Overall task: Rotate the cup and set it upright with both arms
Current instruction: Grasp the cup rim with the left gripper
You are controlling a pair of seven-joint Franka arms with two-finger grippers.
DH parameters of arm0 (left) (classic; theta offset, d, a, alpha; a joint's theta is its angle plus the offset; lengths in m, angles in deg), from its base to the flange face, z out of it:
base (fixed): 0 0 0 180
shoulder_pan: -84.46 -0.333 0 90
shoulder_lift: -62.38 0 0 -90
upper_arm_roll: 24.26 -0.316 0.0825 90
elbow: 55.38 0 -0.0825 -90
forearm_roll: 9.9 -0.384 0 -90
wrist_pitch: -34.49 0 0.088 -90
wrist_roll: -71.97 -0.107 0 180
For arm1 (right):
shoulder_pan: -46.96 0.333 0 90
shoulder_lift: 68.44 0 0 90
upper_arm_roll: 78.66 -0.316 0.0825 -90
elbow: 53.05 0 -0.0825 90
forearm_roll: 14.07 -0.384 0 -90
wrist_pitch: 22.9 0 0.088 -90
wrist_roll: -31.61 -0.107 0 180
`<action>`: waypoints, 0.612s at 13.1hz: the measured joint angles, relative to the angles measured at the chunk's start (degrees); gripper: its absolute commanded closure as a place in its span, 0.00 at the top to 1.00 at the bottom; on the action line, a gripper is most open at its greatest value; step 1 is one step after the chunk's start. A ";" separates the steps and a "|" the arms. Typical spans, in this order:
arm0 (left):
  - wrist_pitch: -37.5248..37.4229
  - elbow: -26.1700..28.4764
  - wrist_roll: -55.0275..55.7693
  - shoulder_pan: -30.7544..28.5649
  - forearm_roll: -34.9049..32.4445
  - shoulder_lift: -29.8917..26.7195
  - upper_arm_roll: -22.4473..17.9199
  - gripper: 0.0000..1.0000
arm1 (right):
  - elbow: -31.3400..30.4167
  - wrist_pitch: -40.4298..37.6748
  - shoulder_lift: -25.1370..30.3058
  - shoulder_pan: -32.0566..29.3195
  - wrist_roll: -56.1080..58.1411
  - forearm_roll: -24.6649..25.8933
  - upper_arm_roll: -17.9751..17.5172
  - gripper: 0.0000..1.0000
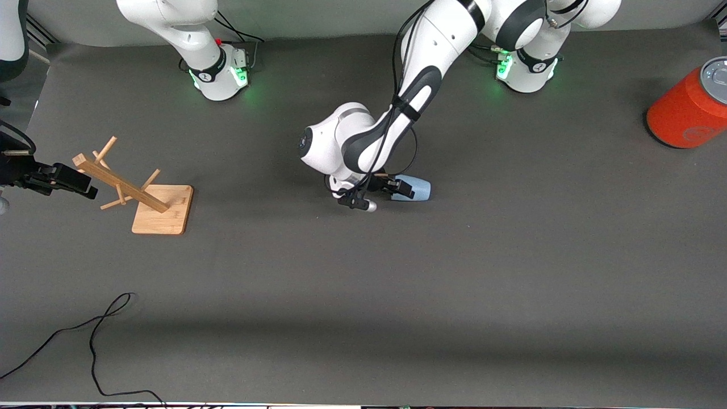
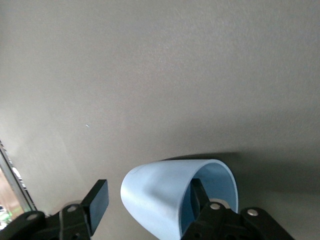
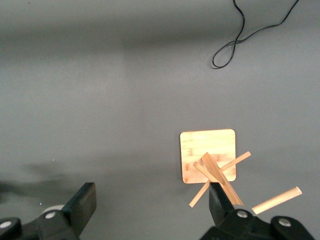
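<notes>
The pale-blue cup [image 1: 416,188] lies on its side on the grey mat near the table's middle. My left gripper [image 1: 396,189] is low at the cup's open rim. In the left wrist view the cup [image 2: 160,195] lies between the fingers of the left gripper [image 2: 147,204]. One finger [image 2: 196,199] is inside the mouth. The other finger [image 2: 98,202] is outside, with a gap to the wall. The jaws are open. My right gripper [image 1: 68,180] is open and empty, up beside the wooden rack; it also shows in the right wrist view [image 3: 150,206].
A wooden peg rack [image 1: 149,200] on a square base stands toward the right arm's end, also in the right wrist view [image 3: 208,155]. A large orange can [image 1: 689,108] stands at the left arm's end. A black cable [image 1: 93,335] lies near the front edge.
</notes>
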 measured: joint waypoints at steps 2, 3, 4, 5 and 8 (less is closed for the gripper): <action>-0.39 0.54 -2.78 0.36 -0.89 0.00 -0.01 0.00 | 0.01 0.05 0.14 -0.23 1.31 0.04 -0.54 1.00; -0.50 0.60 -4.62 0.38 -1.29 0.00 -0.03 0.00 | 0.02 0.07 0.25 -0.23 1.84 0.05 -0.56 1.00; -0.50 0.60 -6.17 0.39 -1.57 -0.02 -0.18 0.00 | 0.02 0.08 0.36 -0.24 2.12 0.05 -0.56 1.00; -0.52 0.57 -8.21 0.34 -1.72 -0.08 -0.54 0.00 | 0.02 0.08 0.44 -0.24 2.26 0.05 -0.56 1.00; -4.22 -0.11 -13.33 -0.58 -2.11 -1.77 -2.24 0.00 | 0.01 0.08 0.52 1.72 2.30 0.06 1.18 1.00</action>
